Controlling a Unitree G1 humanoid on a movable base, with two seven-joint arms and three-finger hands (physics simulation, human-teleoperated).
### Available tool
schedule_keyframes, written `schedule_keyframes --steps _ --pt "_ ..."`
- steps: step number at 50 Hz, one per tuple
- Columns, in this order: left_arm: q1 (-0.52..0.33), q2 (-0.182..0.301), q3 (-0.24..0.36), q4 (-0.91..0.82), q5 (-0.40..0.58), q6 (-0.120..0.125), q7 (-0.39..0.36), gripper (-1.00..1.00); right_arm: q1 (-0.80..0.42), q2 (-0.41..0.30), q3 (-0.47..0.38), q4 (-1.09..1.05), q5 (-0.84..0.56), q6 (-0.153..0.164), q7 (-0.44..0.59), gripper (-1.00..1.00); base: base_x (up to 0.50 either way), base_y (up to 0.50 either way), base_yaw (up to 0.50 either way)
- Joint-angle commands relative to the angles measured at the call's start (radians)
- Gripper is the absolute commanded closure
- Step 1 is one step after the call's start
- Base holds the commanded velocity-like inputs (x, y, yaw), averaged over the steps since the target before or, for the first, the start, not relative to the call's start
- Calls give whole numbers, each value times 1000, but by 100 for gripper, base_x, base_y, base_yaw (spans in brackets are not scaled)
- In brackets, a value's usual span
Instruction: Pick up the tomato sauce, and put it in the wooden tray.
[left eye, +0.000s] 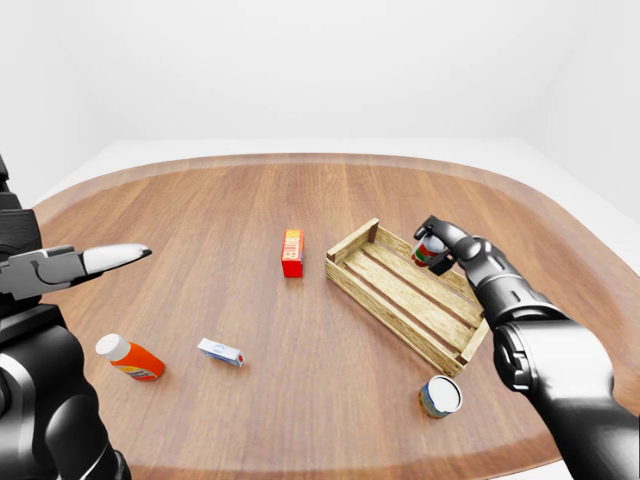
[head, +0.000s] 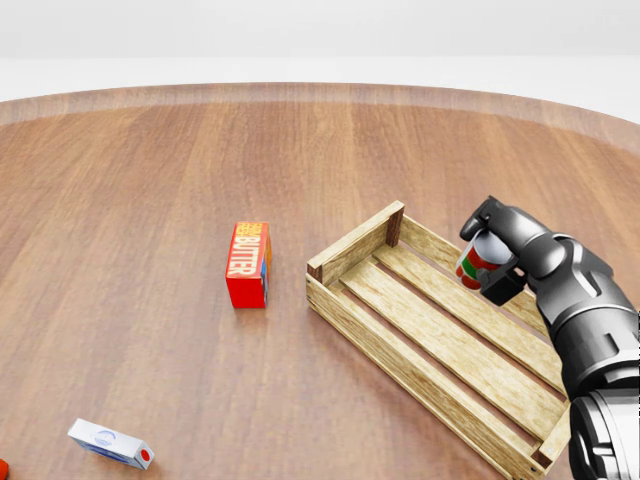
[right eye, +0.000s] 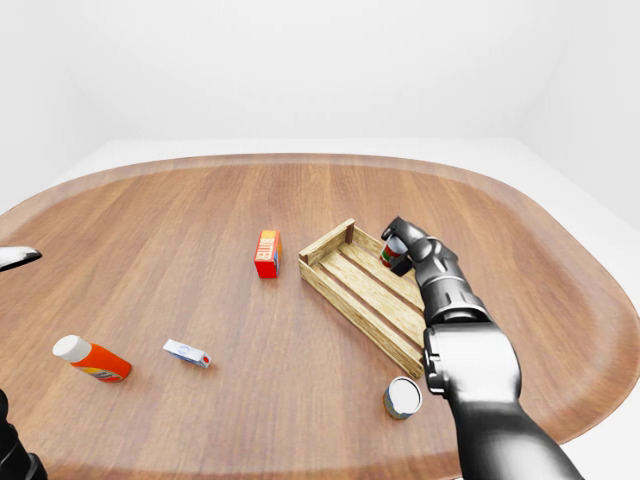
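Right hand has its fingers wrapped round the sauce can, a small can with a red, green and white label, held tilted over the right-hand long wall of the tray, at the tray's upper end in the head view. Can looks just above the slats; whether it touches the tray wall or floor can't be told. Tray sits diagonally on the round wooden table, running from upper left to lower right, nothing lying inside it. Butter box, red with orange lettering, stands just left of the tray, apart from it. Small white and blue packet lies well apart at the lower left of the head view. In the left-eye view an orange bottle with a white cap lies on its side left of that packet, and an open-topped tin stands on the table near the tray's lower end, outside it. Left hand is raised at the left edge of the left-eye view, off the table, fingers spread and pointing right, holding nothing.
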Motion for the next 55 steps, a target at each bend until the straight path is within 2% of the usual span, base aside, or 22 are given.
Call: schedule_keyframes --steps 1,12,36,55 --pt "0 0 -2 5 0 0 -1 -100 1 3 18 10 -121 31 46 98 0 0 0" --pt "4 -3 -6 5 7 0 -4 -100 62 9 19 16 -206 55 41 98 0 0 0" --pt "2 -4 -7 8 13 0 -7 -100 130 44 2 22 -227 52 -2 98 0 0 0" --pt "2 -6 -5 11 14 0 -11 -100 169 57 -22 23 -177 45 -77 98 0 0 0"
